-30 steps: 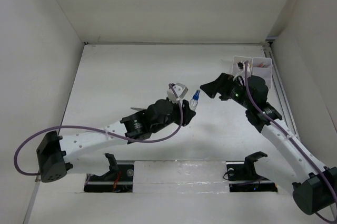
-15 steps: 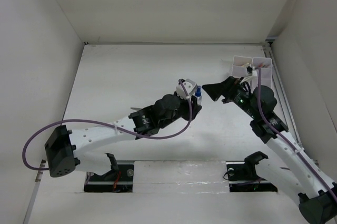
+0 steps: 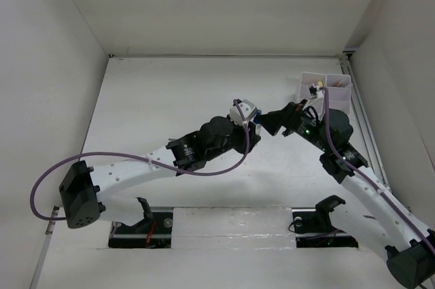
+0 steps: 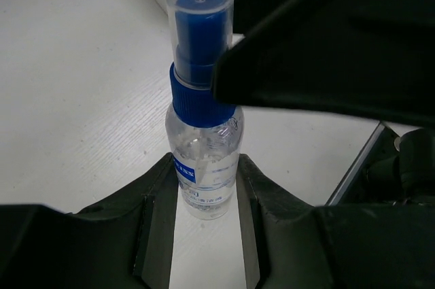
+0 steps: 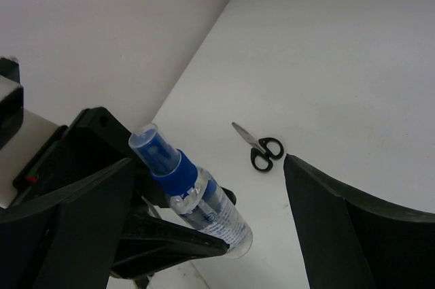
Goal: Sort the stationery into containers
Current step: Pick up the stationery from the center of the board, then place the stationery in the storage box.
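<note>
Mid-table, left fingers point(image 4: 158, 229) pinching bottle point(image 4: 202, 146), right fingers point(image 5: 353, 241) spread close beside it, scissors point(image 5: 261, 149) beyond, bins point(image 3: 339, 94) behind

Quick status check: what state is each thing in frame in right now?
bottle: cap on, clamped low on its body
left gripper: shut on bottle
right gripper: open, fingers either side of bottle's top
scissors: blades closed, lying flat
bins: upright, open-topped
</note>
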